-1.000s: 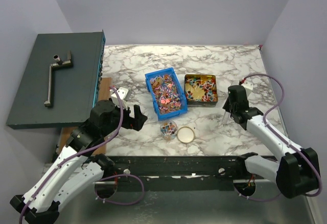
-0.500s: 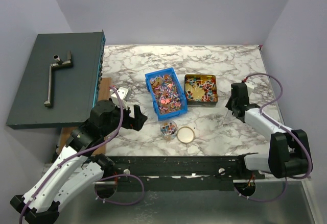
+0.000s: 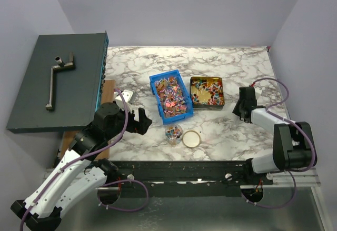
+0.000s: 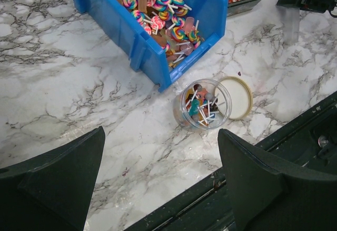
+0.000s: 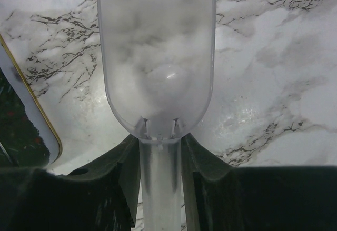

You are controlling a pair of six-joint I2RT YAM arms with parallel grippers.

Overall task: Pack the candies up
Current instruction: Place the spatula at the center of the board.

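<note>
My right gripper (image 5: 160,154) clamps the clear scoop (image 5: 156,57) by its handle, just right of the tin (image 3: 207,91). My left gripper (image 4: 160,136) hangs released; I see the candies (image 4: 158,10) filling the blue bin (image 4: 138,44) ahead, some in the jar (image 4: 202,104).

Overhead looks down; left wrist shares its blue bin (image 4: 138,46); right wrist seemingly hugs the table (image 5: 274,57).

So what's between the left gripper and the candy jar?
Nothing, just bare marble table between the open left gripper and the jar of candies; clearest in the left wrist view.
</note>
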